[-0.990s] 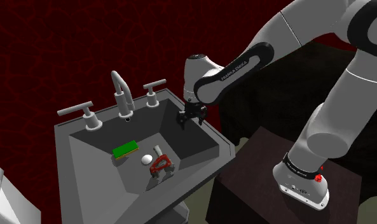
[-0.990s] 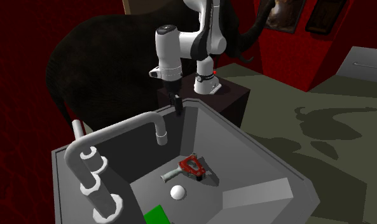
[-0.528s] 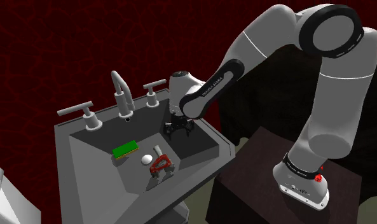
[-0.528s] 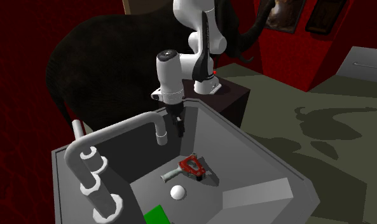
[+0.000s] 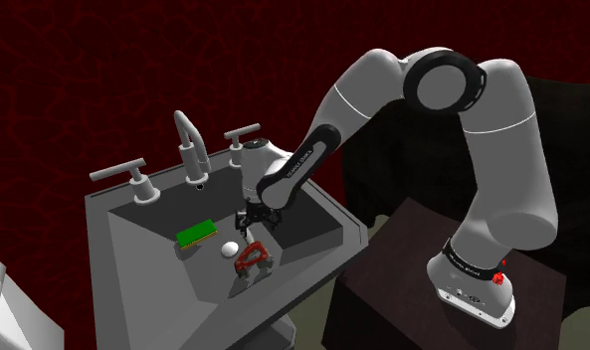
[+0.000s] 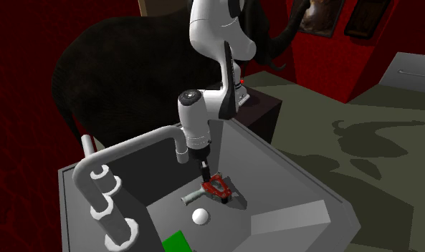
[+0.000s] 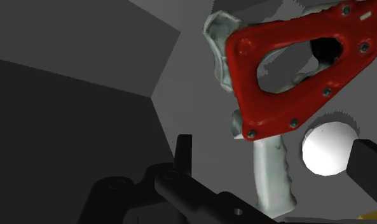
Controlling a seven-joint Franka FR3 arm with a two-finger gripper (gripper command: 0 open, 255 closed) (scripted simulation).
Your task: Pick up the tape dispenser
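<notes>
Red tape dispenser (image 5: 251,258) lies below the open, empty end effector (image 5: 254,225); the white ball (image 5: 229,249) at its ten o'clock could deflect a finger.

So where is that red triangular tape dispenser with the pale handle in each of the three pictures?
Shoulder view: the red triangular tape dispenser lies in the grey sink, just beneath the black gripper.
Second exterior view: mid-basin, near the picture's centre.
Wrist view: just ahead of the open fingers.
Shared landmark: the small white ball beside it.
</notes>
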